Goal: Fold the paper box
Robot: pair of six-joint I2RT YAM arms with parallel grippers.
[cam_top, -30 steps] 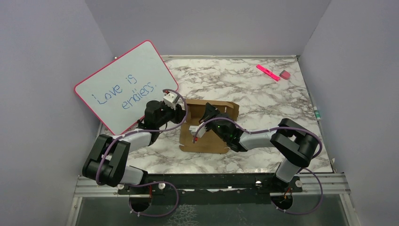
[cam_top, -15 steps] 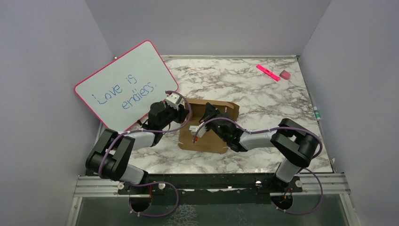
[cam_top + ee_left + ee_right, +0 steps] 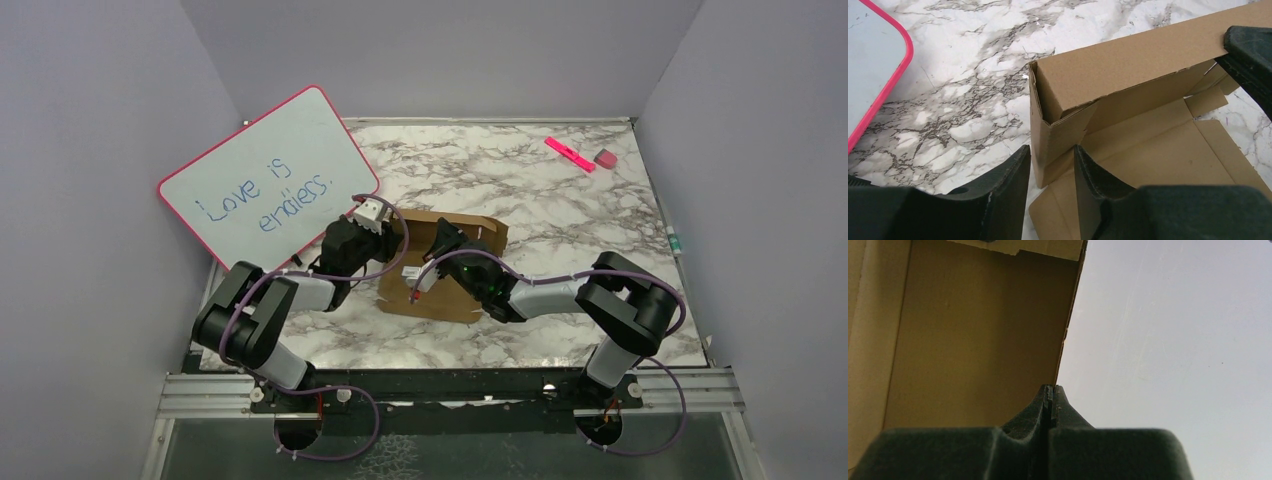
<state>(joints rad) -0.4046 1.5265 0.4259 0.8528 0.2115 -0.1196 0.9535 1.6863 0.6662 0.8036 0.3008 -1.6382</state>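
Marble table (image 3: 560, 200): white top with grey veins, boxed in by plain grey walls; both arm bases sit at its near edge.
Paper box (image 3: 445, 303): brown card, mid-table just ahead of the arms and between the two wrists. Its floor panel lies flat, one long wall is folded up and over, and the other flaps lie loose and open.
Left gripper (image 3: 1050, 150): at the box's left end, jaws astride the upright corner wall. One finger is outside on the marble side, the other inside over the floor panel. Card fills the gap between them, so I read this as a grasp on that corner.
Right gripper (image 3: 1051, 390): jaws shut on the thin free edge of a raised card panel, grey wall beyond.
Step in hand: by my reading, wall-forming. The left pins the corner square while the right holds the raised panel's edge pinched in its jaws.
Progress: early to middle, I judge; one wall is up, and the lid and remaining sides are not yet closed.
Next move calls for: a firm left hold that does not crush the corner, and a right-hand press along the crease so the tab seats. Pushing off the crease could buckle the card or slide the box.
Whiteboard (image 3: 265, 185): pink-framed, handwritten, leaning at the far left near the left arm; no part of the job.
Far corner: pink marker (image 3: 570, 154) and eraser (image 3: 605, 158), well apart from the box.
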